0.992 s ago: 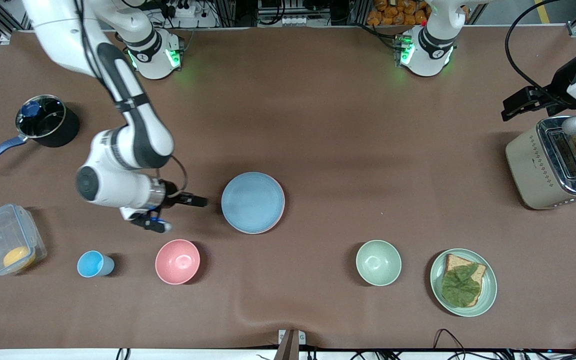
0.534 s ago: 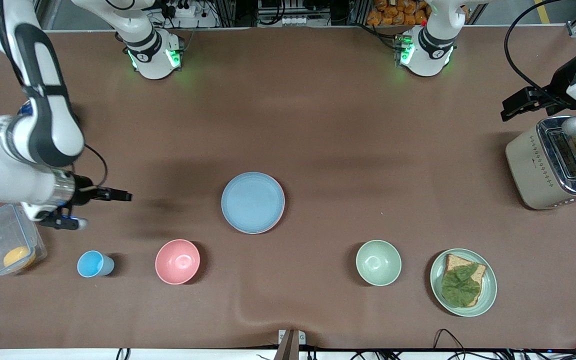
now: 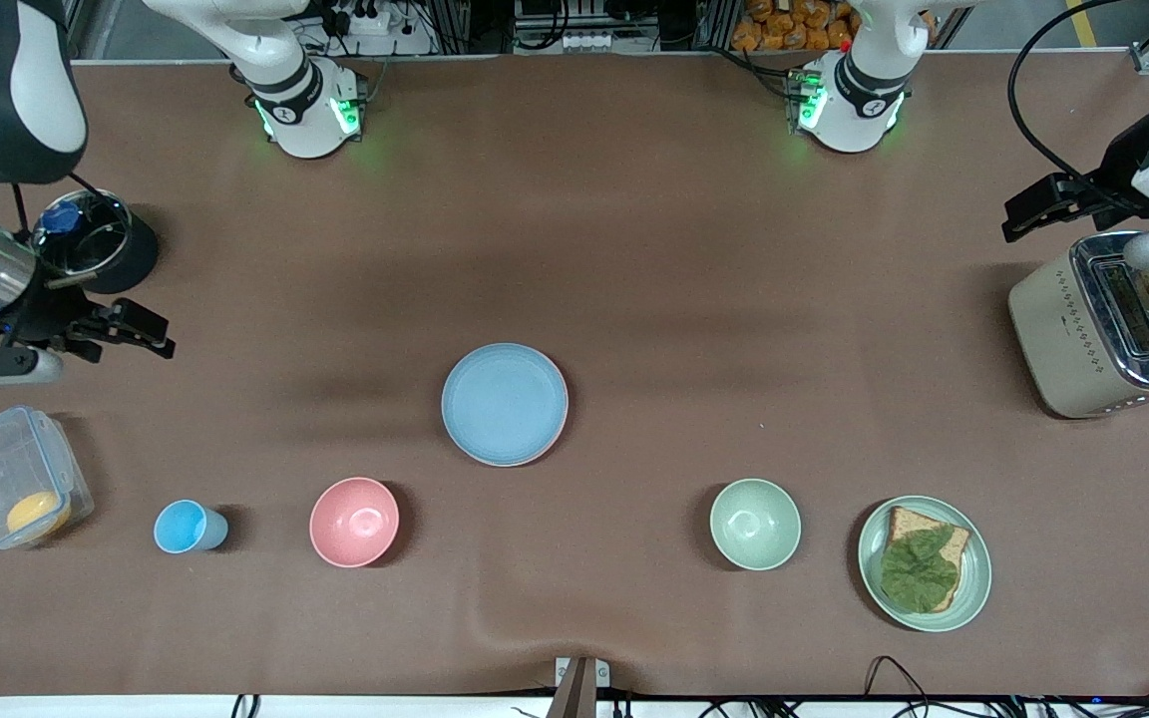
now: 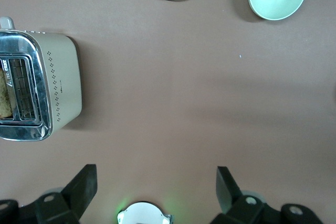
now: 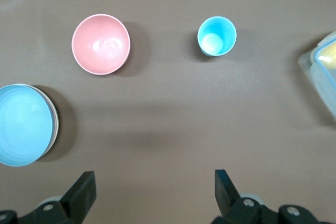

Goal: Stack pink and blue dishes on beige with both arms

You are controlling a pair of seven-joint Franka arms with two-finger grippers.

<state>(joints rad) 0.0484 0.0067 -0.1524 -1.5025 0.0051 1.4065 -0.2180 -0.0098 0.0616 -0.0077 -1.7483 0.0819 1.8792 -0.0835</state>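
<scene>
The light blue plate (image 3: 504, 404) lies in the middle of the table on top of a stack. A thin sliver of the pink plate (image 3: 564, 423) shows under its edge. The beige plate is hidden beneath them. In the right wrist view the blue plate (image 5: 23, 124) shows paler rims (image 5: 54, 126) below it. My right gripper (image 3: 148, 334) hangs open and empty over the table beside the black pot, well away from the stack; its jaws (image 5: 153, 179) stand wide. My left gripper (image 3: 1021, 209) (image 4: 157, 174) waits open and empty in the air by the toaster.
A deep pink bowl (image 3: 354, 522) and a small blue cup (image 3: 188, 527) stand nearer the front camera than the stack. A clear box (image 3: 14, 477) and black pot (image 3: 94, 239) sit at the right arm's end. A green bowl (image 3: 755, 524), green plate (image 3: 874, 578) with bread, and toaster (image 3: 1098, 329) sit toward the left arm's end.
My right arm has swung away from beside the stack toward its own end of the table and risen. The plates and the left arm have not moved.
</scene>
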